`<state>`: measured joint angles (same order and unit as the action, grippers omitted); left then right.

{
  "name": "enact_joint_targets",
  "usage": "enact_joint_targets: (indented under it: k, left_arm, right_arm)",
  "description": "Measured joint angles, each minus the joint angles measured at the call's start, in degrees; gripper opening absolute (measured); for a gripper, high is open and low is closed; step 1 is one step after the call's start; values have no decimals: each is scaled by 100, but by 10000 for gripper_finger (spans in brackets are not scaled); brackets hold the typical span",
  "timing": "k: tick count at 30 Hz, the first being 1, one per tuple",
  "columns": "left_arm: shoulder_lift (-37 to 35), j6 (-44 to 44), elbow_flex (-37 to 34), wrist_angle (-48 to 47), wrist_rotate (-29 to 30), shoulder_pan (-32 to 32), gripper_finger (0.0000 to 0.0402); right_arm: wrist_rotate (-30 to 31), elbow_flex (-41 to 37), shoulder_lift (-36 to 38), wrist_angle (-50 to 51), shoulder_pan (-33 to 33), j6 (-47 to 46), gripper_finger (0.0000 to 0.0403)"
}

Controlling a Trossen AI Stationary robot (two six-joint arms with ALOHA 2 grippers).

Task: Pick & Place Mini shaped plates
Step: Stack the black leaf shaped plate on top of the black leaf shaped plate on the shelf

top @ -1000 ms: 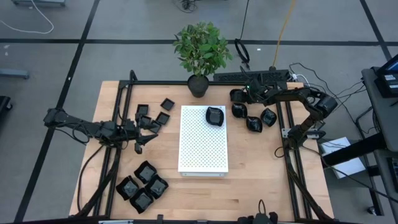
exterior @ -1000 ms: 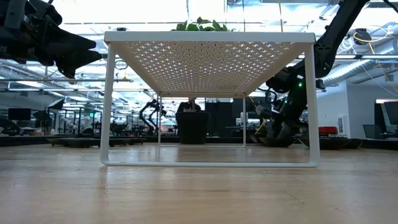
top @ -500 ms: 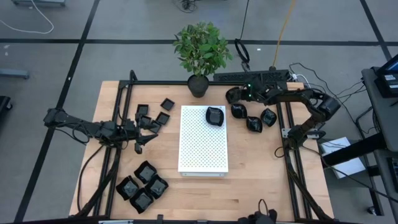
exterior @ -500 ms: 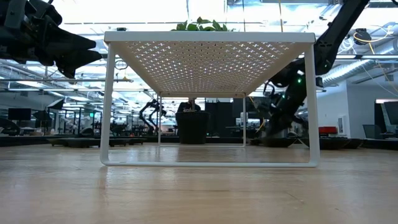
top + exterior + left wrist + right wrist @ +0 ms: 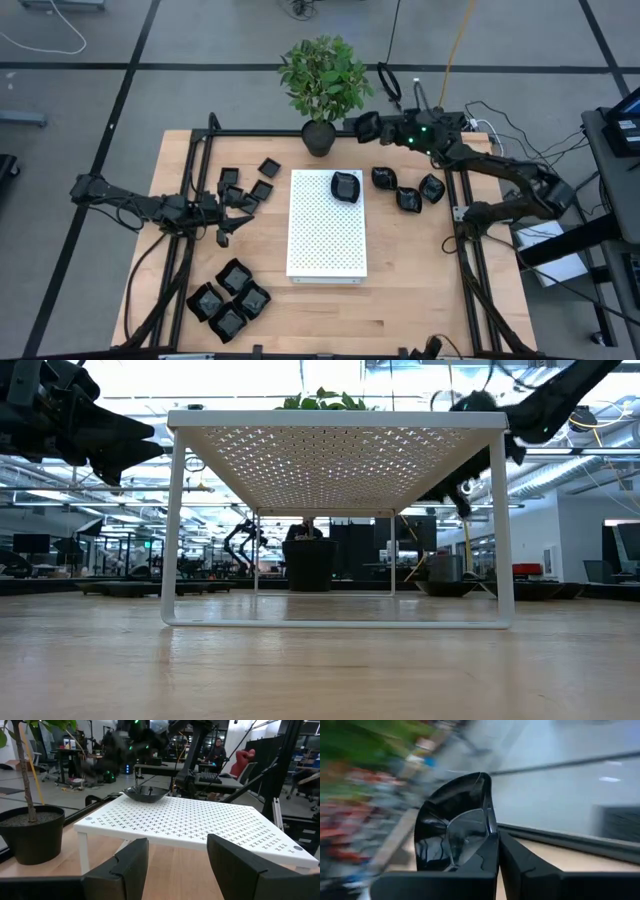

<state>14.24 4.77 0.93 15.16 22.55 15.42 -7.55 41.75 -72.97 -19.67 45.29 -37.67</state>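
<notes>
Around my table point(image 5: 400, 290) I see grey floor point(image 5: 150, 90) crossed by dark lines. Behind it, a bright workshop holds desks point(image 5: 150, 767), a red chair point(image 5: 243, 760) and ceiling lights point(image 5: 240, 375).

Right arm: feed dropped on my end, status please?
Right hand shut on a black dish, raised near the plant pot. Left hand open beside the white board. One dish on board. Nothing blocking.
</notes>
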Motion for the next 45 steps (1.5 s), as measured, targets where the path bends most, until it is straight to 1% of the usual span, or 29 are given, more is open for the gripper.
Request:
enact_joint_targets:
  k: [2, 3, 5, 8, 13, 15, 17, 23, 28, 30, 32, 35, 41, 45]
  left_arm:
    - [-1, -2, -1, 0, 0, -2, 207]
    - [0, -2, -1, 0, -2, -1, 207]
    - [-2, 0, 0, 0, 0, 0, 207]
    - [-2, 0, 0, 2, 0, -2, 207]
    - [0, -1, -2, 1, 0, -2, 207]
    - [-2, 0, 0, 4, 0, -2, 207]
    - [0, -2, -2, 0, 0, 0, 207]
    - [0, 0, 0, -1, 0, -1, 207]
    - [0, 0, 0, 0, 0, 0, 207]
    - [-2, -1, -1, 0, 0, -1, 207]
    - [-2, -1, 0, 0, 0, 0, 207]
    - [-2, 0, 0, 0, 0, -2, 207]
    - [-1, 0, 0, 2, 0, 0, 207]
    - [0, 0, 0, 0, 0, -1, 207]
  right_arm:
    - [-404, 135, 168, -146, -114, -184, 0]
    - [-569, 280, 232, -47, -197, -230, 0]
    - [-796, 694, 288, 459, -430, -214, 0]
    - [-923, 1635, 179, 1730, -879, 165, 0]
    - [-896, 3466, -360, 4303, -1495, 1085, 0]
    - [-906, 3974, -602, 5094, -1666, 1522, 0]
    - [-901, 4287, -792, 5539, -1813, 1907, 0]
    - [-914, 4396, -1231, 6032, -2200, 2520, 0]
    - [-869, 4385, -1595, 6387, -2448, 2685, 0]
    - [-734, 4387, -1698, 6432, -2533, 2721, 0]
    - [-507, 4384, -1727, 6648, -2568, 2820, 0]
    - [-167, 4389, -1718, 6661, -2561, 2835, 0]
    - [-149, 4389, -1718, 6666, -2568, 2798, 1]
    - [-136, 4389, -1718, 6665, -2565, 2791, 19]
